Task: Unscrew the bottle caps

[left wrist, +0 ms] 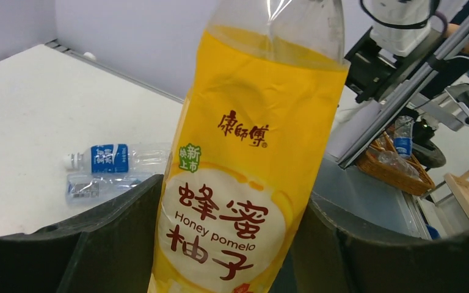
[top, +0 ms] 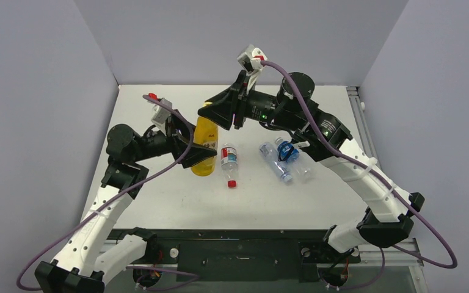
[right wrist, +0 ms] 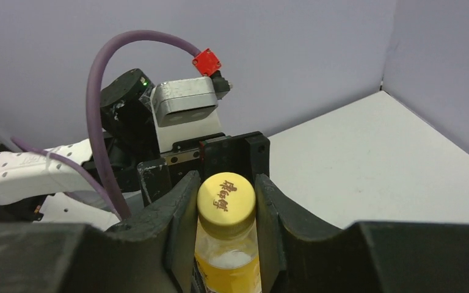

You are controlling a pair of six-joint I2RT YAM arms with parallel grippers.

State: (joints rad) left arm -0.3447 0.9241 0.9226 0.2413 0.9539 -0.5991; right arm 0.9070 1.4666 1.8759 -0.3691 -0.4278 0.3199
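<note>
Where the left arm reaches in, left pincer (top: 194, 148): closed on the lower body of the juice bottle, one finger on each side of the label.
Juice bottle (top: 206, 146): yellow-orange, held in the air left of centre above the desk (top: 159, 201), gripped by both arms.
Yellow cap (right wrist: 226, 201): on the juice bottle's neck, between the right arm's fingers.
Right pincer (top: 218, 115): above the juice bottle, closed on the yellow cap, with a finger pressed to each side.
Red-and-white-label bottle (top: 228, 160): lying on the desk just right of the juice bottle, neck toward the near edge.
Red cap (top: 232, 184): at that bottle's near end, seemingly on the neck.
Plain clear bottle (top: 275, 162): lying right of centre, touching the blue-label one.
Blue-label bottle (top: 286, 151): lying alongside the plain one, slightly farther right.
White cap (left wrist: 71, 161): on the blue-label bottle's neck.
</note>
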